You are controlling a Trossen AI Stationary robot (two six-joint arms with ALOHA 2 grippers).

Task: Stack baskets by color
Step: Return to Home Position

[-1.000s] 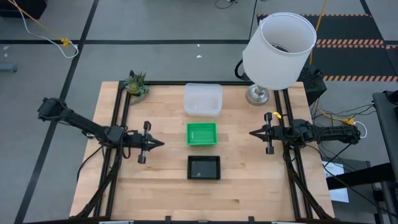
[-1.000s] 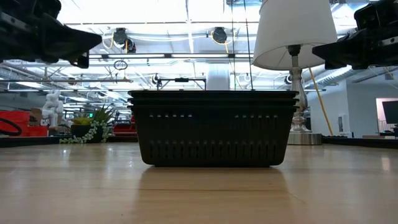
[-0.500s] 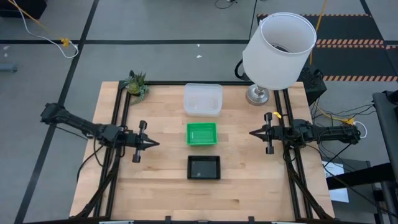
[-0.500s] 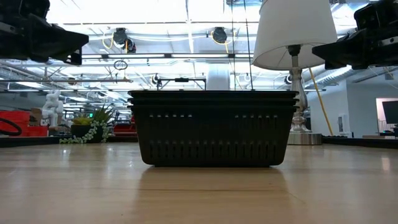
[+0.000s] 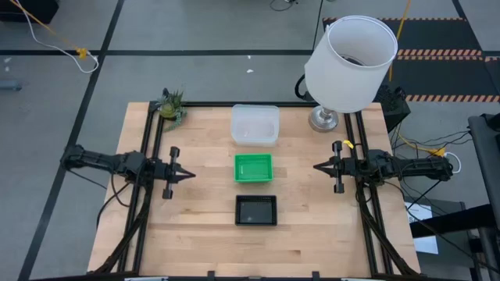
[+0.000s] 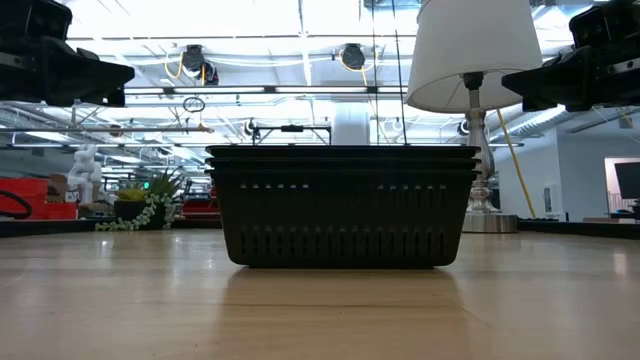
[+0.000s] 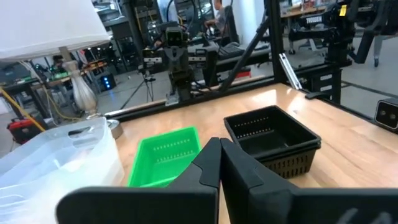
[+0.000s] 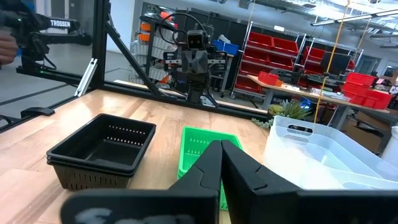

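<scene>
Wooden counter (image 5: 203, 234) seen from above. Three basket stacks sit in a line down its middle, each apart from the next: clear stack (image 5: 255, 125) at the far edge, green stack (image 5: 253, 168) in the centre, black stack (image 5: 256, 210) nearest the front. The left hand (image 5: 186, 173) hangs over the counter's left side, level with the green stack and well apart from it, its fingers pressed together on nothing. The right hand (image 5: 319, 167) mirrors it on the right side, pointing inward, fingers also closed and empty. A white lamp (image 5: 350, 62) stands at the far right corner, a small plant (image 5: 170, 105) at the far left
</scene>
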